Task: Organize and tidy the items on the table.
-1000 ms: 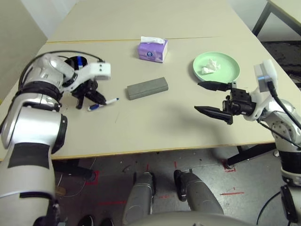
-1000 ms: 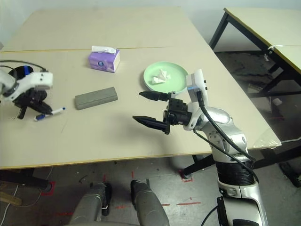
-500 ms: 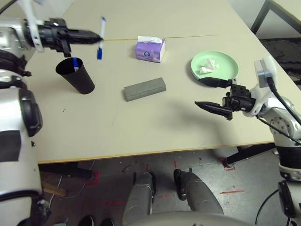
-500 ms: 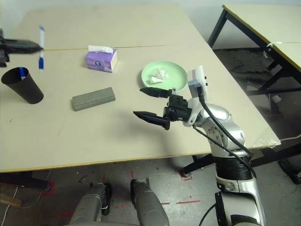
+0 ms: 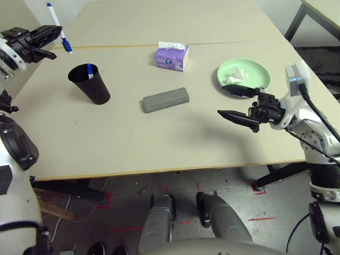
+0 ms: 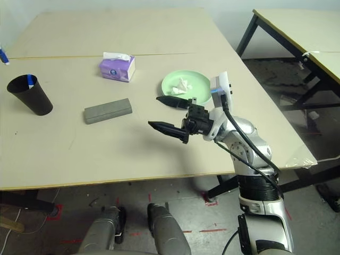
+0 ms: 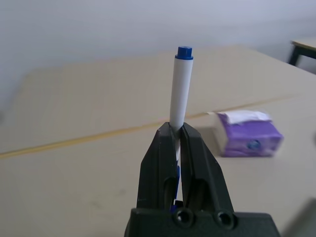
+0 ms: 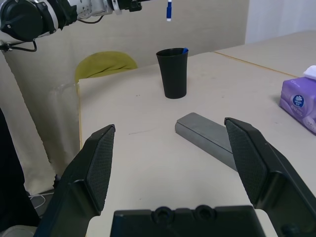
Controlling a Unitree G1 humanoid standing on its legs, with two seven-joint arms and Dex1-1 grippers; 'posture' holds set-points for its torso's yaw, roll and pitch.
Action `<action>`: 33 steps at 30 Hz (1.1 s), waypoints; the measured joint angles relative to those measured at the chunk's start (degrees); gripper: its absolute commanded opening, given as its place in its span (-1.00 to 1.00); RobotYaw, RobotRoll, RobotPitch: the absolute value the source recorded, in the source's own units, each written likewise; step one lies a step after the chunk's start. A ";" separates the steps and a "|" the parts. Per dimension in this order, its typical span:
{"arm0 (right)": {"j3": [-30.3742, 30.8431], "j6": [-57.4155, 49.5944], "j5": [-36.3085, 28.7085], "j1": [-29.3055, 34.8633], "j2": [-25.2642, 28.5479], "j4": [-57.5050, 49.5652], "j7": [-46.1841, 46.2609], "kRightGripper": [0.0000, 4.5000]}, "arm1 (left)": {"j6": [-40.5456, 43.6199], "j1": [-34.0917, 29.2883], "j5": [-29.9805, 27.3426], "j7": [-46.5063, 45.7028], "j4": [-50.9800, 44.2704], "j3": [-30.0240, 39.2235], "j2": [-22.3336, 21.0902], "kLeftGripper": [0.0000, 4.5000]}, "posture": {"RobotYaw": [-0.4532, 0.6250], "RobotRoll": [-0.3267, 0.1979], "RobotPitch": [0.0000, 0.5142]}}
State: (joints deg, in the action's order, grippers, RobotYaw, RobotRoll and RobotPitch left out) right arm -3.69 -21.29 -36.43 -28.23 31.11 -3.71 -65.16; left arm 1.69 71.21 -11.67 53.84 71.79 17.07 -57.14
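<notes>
At the far left the left claw (image 5: 47, 36) hangs raised above the table (image 5: 175, 143), its 2 fingers pinching 1 white blue-capped marker (image 5: 58, 27) near its middle, so the long axis runs roughly upright with a slight tilt. The black cup (image 5: 89, 83) stands below and to the right of that claw, nearer the robot, with 1 marker's blue cap (image 5: 90, 69) already at its rim; the likely drop depends on bringing the held marker over that opening, and the left arm is much nearer. Further right lie the grey glasses case (image 5: 166, 99), the purple tissue box (image 5: 172, 56) and the green plate (image 5: 244, 74) with crumpled tissue (image 5: 235, 74). The right claw (image 5: 231, 102) hovers spread wide and empty, pointing left toward the case.
</notes>
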 measured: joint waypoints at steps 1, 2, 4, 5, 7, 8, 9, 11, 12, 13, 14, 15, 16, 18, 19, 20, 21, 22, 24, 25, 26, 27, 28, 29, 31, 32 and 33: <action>-0.03 -0.01 0.00 0.01 0.01 -0.02 0.15 1.00 | -0.68 -0.50 0.01 -0.70 0.00 0.14 0.05 -0.98 | -0.31 0.25 -0.36; -0.08 -0.01 0.00 0.02 0.01 -0.02 0.22 1.00 | -1.07 -0.81 0.02 -1.21 0.01 0.17 0.17 -0.98 | -0.32 0.25 -0.37; -0.15 -0.01 0.00 0.14 0.03 -0.16 0.27 1.00 | -2.27 -1.58 -0.05 -2.64 0.01 0.86 0.94 -0.98 | -0.32 0.25 -0.37; -0.17 -0.01 -0.01 0.32 0.04 -0.27 0.31 1.00 | -2.72 -1.89 -0.11 -3.26 0.01 1.23 1.34 -0.98 | -0.33 0.25 -0.37; -0.18 -0.05 -0.01 0.65 0.04 -0.48 0.43 1.00 | -3.52 -2.75 -0.26 -4.43 0.05 2.08 2.16 -0.98 | -0.34 0.25 -0.36; -0.20 -0.05 -0.01 0.85 0.15 -0.61 0.52 1.00 | -3.89 -3.14 -0.27 -4.89 0.11 2.34 2.59 -0.98 | -0.34 0.25 -0.37; -0.21 -0.10 -0.02 1.08 0.31 -0.79 0.66 1.00 | -4.35 -3.65 -0.34 -5.40 0.11 2.60 3.13 -0.98 | -0.34 0.25 -0.37; -0.27 -0.21 -0.07 1.47 0.57 -1.08 0.76 1.00 | -4.98 -4.54 -0.42 -6.25 0.16 3.20 3.97 -0.98 | -0.34 0.25 -0.36; -0.28 -0.28 -0.11 1.51 0.63 -1.23 0.80 1.00 | -5.39 -5.06 -0.44 -6.58 0.17 3.41 4.31 -0.98 | -0.34 0.25 -0.36; -0.32 -0.34 -0.21 1.52 0.70 -1.37 0.82 1.00 | -5.60 -5.38 -0.42 -6.87 0.31 3.58 4.60 -0.98 | -0.34 0.25 -0.36; -0.36 -0.48 -0.26 1.52 0.93 -1.52 0.84 1.00 | -5.95 -5.67 -0.42 -7.20 0.35 3.80 4.97 -0.98 | -0.34 0.25 -0.35; -0.39 -0.60 -0.30 1.52 1.13 -1.62 0.85 1.00 | -6.19 -5.93 -0.43 -7.35 0.35 3.99 5.24 -0.98 | -0.34 0.25 -0.35; -0.46 -0.71 -0.40 1.53 1.20 -1.65 0.86 1.00 | -6.43 -6.26 -0.43 -7.52 0.35 4.16 5.51 -0.98 | -0.33 0.25 -0.35; -0.49 -0.79 -0.56 1.54 1.22 -1.68 0.89 1.00 | -6.73 -6.64 -0.42 -7.98 0.42 4.39 6.21 -0.98 | -0.33 0.25 -0.35; -0.49 -0.81 -0.62 1.54 1.22 -1.69 0.93 1.00 | -6.85 -6.70 -0.41 -8.26 0.47 4.42 6.63 -0.98 | -0.33 0.25 -0.35; -0.49 -0.82 -0.64 1.54 1.22 -1.70 0.96 1.00 | -6.88 -6.74 -0.40 -8.35 0.50 4.43 6.80 -0.98 | -0.34 0.25 -0.35; -0.49 -0.82 -0.64 1.54 1.22 -1.71 0.99 1.00 | -6.93 -6.76 -0.39 -8.43 0.50 4.44 6.97 -0.98 | -0.34 0.25 -0.34; -0.49 -0.82 -0.65 1.54 1.21 -1.70 1.03 1.00 | -7.03 -6.76 -0.37 -8.52 0.50 4.45 7.27 -0.98 | -0.34 0.25 -0.34; -0.49 -0.82 -0.65 1.53 1.20 -1.71 1.06 1.00 | -7.15 -6.76 -0.31 -8.76 0.50 4.45 8.06 -0.98 | -0.34 0.25 -0.34; -0.49 -0.82 -0.65 1.53 1.21 -1.72 1.06 1.00 | -7.16 -6.77 -0.29 -8.80 0.50 4.45 8.32 -0.98 | -0.34 0.25 -0.34; -0.49 -0.82 -0.65 1.53 1.21 -1.73 1.06 1.00 | -7.16 -6.77 -0.28 -8.82 0.50 4.45 8.51 -0.98 | -0.34 0.25 -0.34; -0.49 -0.82 -0.65 1.53 1.21 -1.74 1.06 1.00 | -7.17 -6.77 -0.27 -8.83 0.50 4.45 8.57 -0.98 | -0.35 0.25 -0.34; -0.49 -0.83 -0.65 1.54 1.21 -1.75 1.08 1.00 | -7.18 -6.77 -0.27 -8.88 0.51 4.45 8.59 -0.98 | -0.35 0.25 -0.34; -0.49 -0.83 -0.65 1.54 1.21 -1.79 1.13 1.00 | -7.24 -6.77 -0.26 -8.95 0.51 4.45 8.63 -0.98 | -0.36 0.25 -0.33; -0.49 -0.86 -0.66 1.54 1.22 -1.99 1.22 1.00 | -7.37 -6.85 -0.26 -9.17 0.50 4.46 8.73 -0.98 | -0.36 0.25 -0.34; -0.49 -0.87 -0.67 1.54 1.26 -2.11 1.22 1.00 | -7.44 -7.04 -0.27 -9.18 0.50 4.46 8.74 -0.85 | -0.36 0.25 -0.33; -0.49 -0.89 -0.67 1.55 1.34 -2.15 1.22 1.00 | -7.47 -7.30 -0.28 -9.21 0.50 4.49 8.74 -0.69 | -0.36 0.25 -0.33</action>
State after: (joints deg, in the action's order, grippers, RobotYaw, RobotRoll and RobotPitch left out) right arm -4.18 -22.17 -37.10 -26.68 32.45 -5.86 -63.94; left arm -5.77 63.92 -11.95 44.62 72.29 21.57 -48.40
